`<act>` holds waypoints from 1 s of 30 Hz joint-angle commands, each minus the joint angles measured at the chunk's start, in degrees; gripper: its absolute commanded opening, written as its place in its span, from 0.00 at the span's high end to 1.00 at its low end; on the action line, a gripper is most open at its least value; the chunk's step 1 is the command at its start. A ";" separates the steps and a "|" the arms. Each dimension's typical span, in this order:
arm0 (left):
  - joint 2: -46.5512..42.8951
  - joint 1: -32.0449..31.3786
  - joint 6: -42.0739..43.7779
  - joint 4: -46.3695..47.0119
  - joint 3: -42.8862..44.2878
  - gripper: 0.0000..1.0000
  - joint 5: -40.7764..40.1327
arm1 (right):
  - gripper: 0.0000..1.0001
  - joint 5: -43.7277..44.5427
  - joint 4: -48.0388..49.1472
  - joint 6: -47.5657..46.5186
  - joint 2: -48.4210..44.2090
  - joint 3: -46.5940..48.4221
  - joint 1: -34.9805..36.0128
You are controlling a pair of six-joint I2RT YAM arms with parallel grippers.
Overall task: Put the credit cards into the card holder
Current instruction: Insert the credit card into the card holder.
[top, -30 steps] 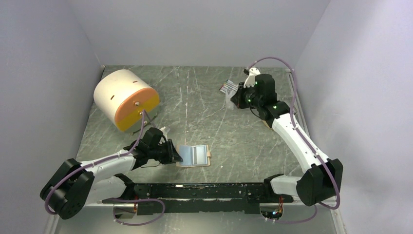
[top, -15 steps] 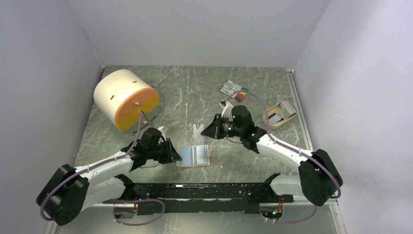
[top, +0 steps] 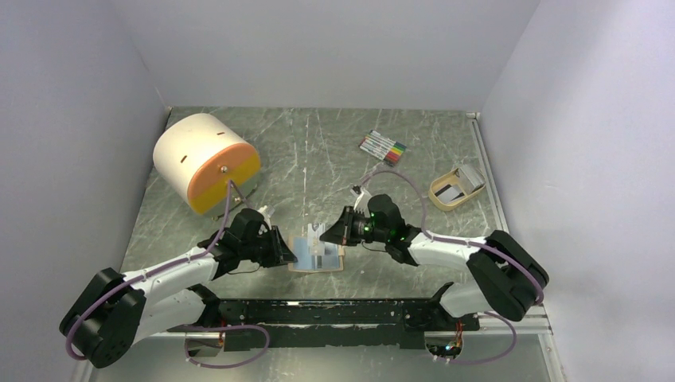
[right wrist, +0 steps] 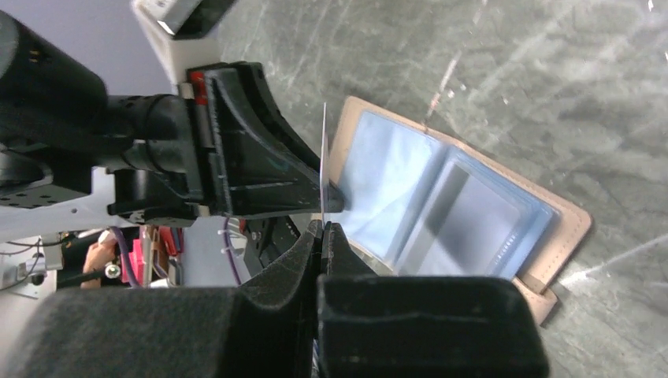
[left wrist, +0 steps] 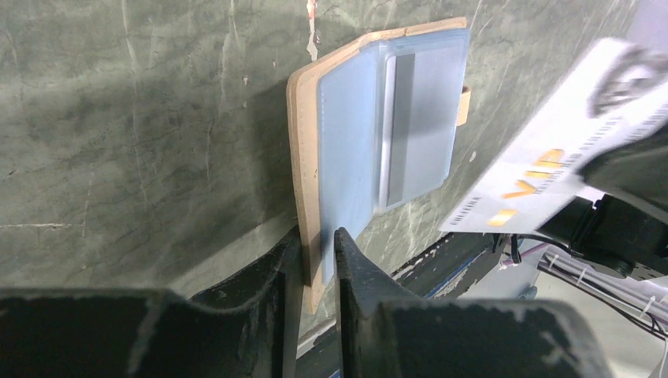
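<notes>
The tan card holder (top: 328,256) lies open on the table, its pale blue sleeves (left wrist: 410,118) facing up. My left gripper (top: 290,255) is part open around the holder's left cover edge (left wrist: 303,197). My right gripper (top: 326,232) is shut on one whitish credit card (top: 313,237) and holds it at a slant above the holder's middle. In the left wrist view the card (left wrist: 543,169) shows orange "VIP" lettering and a barcode. In the right wrist view the card (right wrist: 324,157) is edge-on between my shut fingers, over the holder (right wrist: 441,205).
A tan open-topped tray (top: 436,193) with whitish-grey cards in it stands at the right. A bundle of coloured marker pens (top: 383,148) lies at the back. A large white and orange cylinder (top: 205,161) lies at the left. A black rail (top: 334,312) runs along the near edge.
My right arm has swung from the back right, by the pens and the tray, down and left to the card holder, carrying a card. The left gripper has stayed on the holder.
</notes>
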 commanded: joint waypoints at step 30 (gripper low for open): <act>-1.47 -0.43 -0.57 -0.38 -0.73 0.73 -1.18 | 1.00 9.19 8.84 1.61 8.24 -5.73 1.29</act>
